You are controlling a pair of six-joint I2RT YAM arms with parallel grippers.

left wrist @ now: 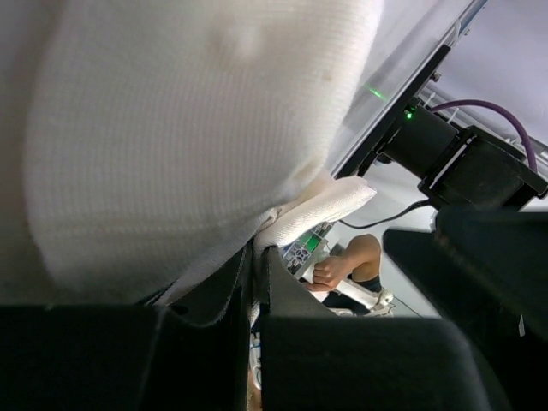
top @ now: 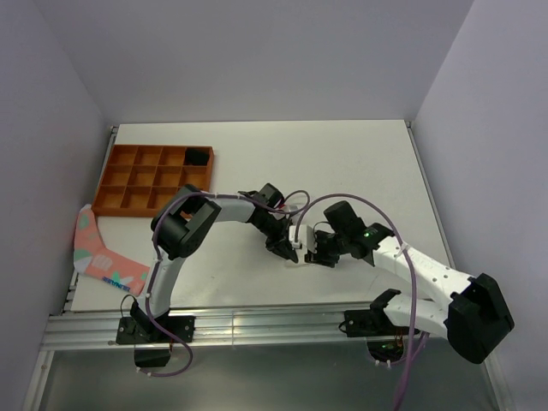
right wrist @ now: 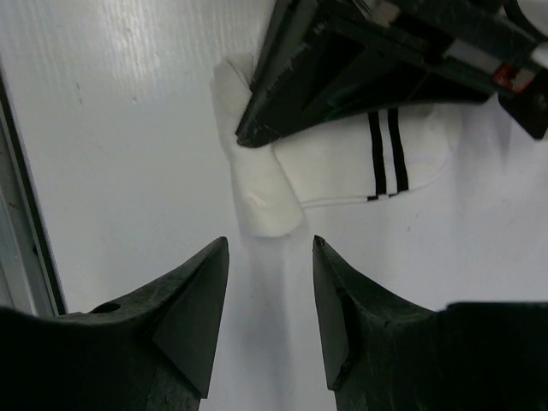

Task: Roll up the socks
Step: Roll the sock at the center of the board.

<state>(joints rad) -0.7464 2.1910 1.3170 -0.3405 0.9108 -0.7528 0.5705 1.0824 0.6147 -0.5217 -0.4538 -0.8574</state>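
The white sock (right wrist: 342, 167), with two black cuff stripes, lies flat on the table. Its folded foot end (right wrist: 261, 193) points toward my right gripper (right wrist: 270, 244). That gripper is open and empty, with its tips just short of the sock. My left gripper (left wrist: 257, 261) is shut on a fold of the white sock (left wrist: 188, 137), whose knit fills most of the left wrist view. From above, both grippers meet at the table's middle, the left gripper (top: 282, 246) beside the right gripper (top: 318, 254), with the white sock (top: 296, 233) between them. No black sock with white stripes shows.
An orange compartment tray (top: 128, 175) stands at the back left, with a black lump (top: 199, 156) in its far right compartment. A pink fabric piece with teal patches (top: 98, 253) lies at the table's left edge. A metal rail (top: 257, 324) runs along the near edge.
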